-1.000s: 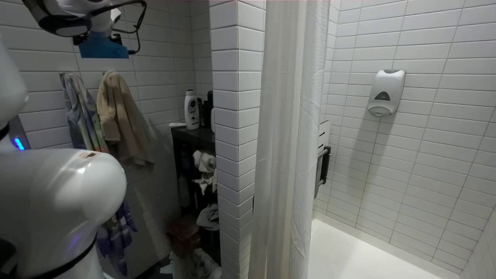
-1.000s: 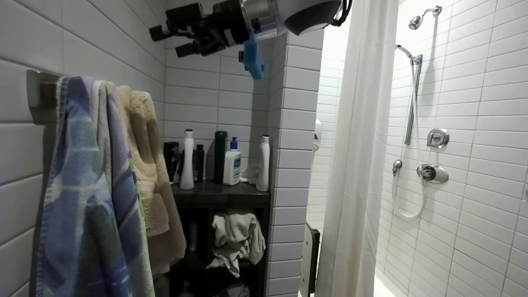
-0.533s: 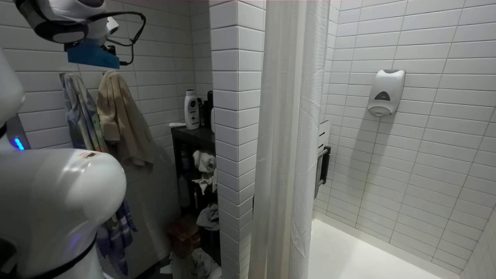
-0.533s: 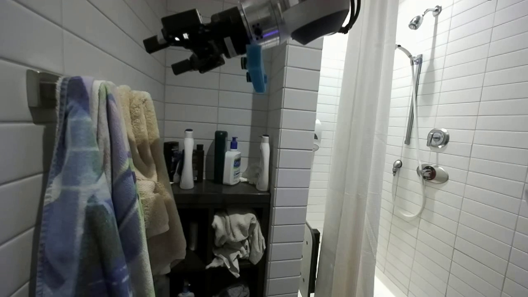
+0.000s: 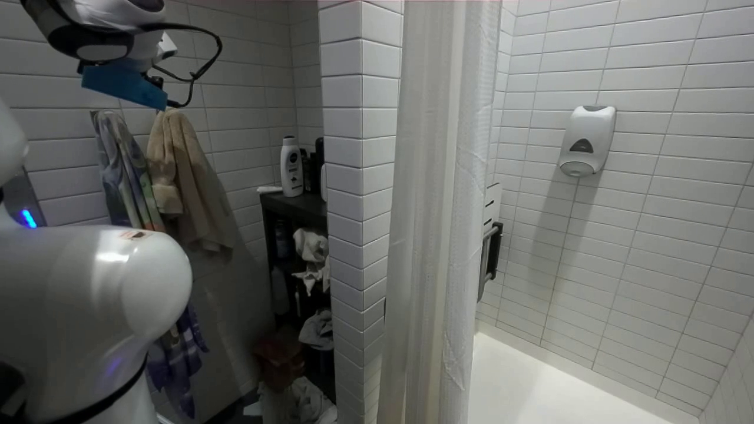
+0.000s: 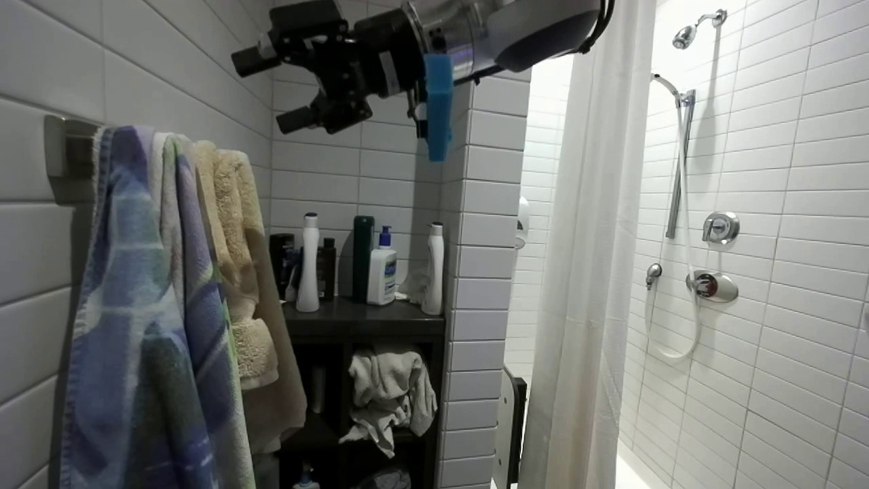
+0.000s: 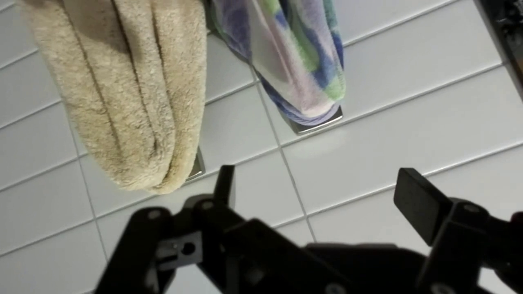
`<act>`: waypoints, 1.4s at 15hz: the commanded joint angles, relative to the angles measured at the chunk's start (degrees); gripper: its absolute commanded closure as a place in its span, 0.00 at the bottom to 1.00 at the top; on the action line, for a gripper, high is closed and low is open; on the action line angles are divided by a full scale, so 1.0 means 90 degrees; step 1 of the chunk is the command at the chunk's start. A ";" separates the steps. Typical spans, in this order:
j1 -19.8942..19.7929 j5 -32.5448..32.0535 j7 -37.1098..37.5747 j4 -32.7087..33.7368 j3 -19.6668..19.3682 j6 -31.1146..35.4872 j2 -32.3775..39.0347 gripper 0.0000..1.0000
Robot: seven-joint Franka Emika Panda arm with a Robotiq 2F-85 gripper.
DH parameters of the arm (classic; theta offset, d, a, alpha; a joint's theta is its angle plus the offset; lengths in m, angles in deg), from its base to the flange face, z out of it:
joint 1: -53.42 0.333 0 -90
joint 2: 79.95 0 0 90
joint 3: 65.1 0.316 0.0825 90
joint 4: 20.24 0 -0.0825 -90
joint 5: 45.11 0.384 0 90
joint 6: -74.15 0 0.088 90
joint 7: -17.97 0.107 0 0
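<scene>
White-tiled wall, tool spread apart, tan towel and multicolored towel hanging nearby

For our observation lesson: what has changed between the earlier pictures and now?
The open gripper has come down and turned; its blue block shifted left and down in an exterior view. Nothing was gripped or released. The tan towel, patterned towel and bottles stayed put.

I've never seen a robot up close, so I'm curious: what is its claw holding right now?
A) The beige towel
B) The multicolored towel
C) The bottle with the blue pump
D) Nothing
D: in the wrist view, the gripper stands open, with white wall tiles showing between its fingers.
</scene>
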 commanded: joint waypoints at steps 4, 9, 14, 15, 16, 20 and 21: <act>-0.0426 0.0077 0.0393 -0.0099 0.0113 -0.1175 -0.0083 0.00; -0.0645 -0.0578 0.0540 -0.0274 0.0151 -0.1840 -0.0043 0.00; -0.0583 -0.0477 0.0245 -0.0002 0.0245 -0.1644 0.0253 0.00; -0.0562 -0.0367 0.0130 0.0076 0.0275 -0.1553 0.0330 0.00; -0.0554 -0.0318 0.0028 0.0153 0.0300 -0.1555 0.0404 0.00; -0.0576 -0.0303 -0.0073 0.0354 0.0396 -0.1499 0.0625 0.00; -0.0580 -0.0293 -0.0078 0.0370 0.0401 -0.1506 0.0663 0.00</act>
